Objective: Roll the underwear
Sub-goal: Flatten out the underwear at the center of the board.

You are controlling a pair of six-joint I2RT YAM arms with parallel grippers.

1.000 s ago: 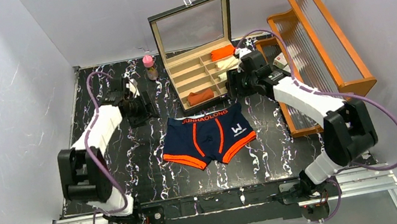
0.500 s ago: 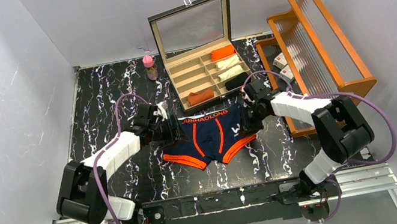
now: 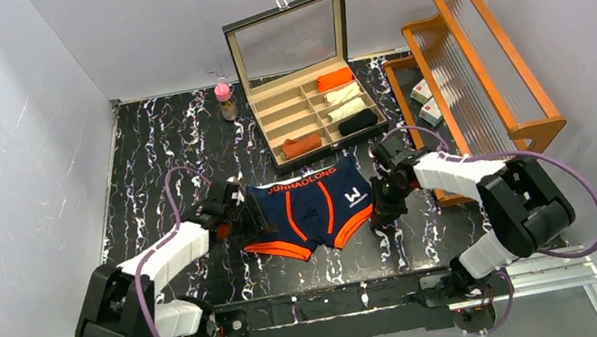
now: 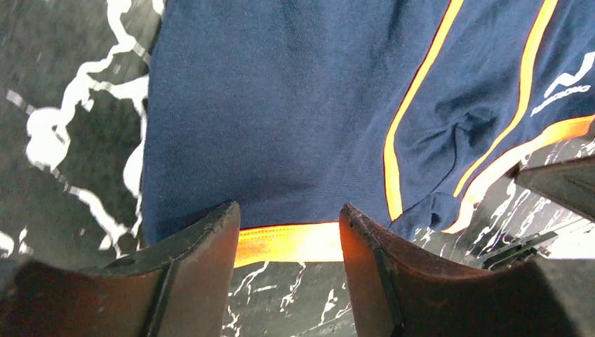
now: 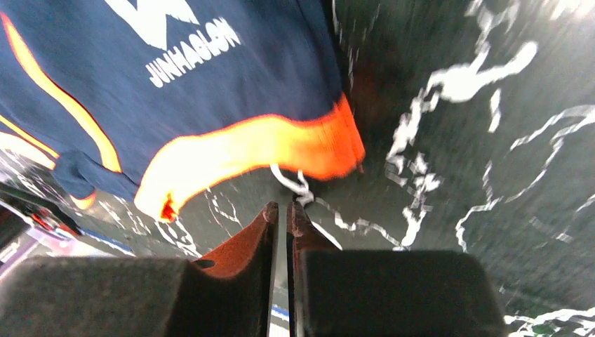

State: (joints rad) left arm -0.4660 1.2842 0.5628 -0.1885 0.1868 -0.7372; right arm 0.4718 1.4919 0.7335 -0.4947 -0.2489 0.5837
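- The navy underwear is lying flat about mid-worktop. Its waistband is facing the far edge and its orange leg hems the near edge, probably spread this way so a roll can start from the hems.
- The left gripper is standing spread, fingers straddling the orange hem of the leg on the left arm's side. The hem is showing in the gap, not yet pinched.
- The right gripper is showing fingers pressed together with nothing between them. Its tips are sitting over bare worktop just beside the other leg's orange hem, apart from it.
- The two are flanking the garment's near corners, likely to take both hems together.
- A divided box at the far edge is standing lid-up and holding rolled garments, which I judge to be the destination.
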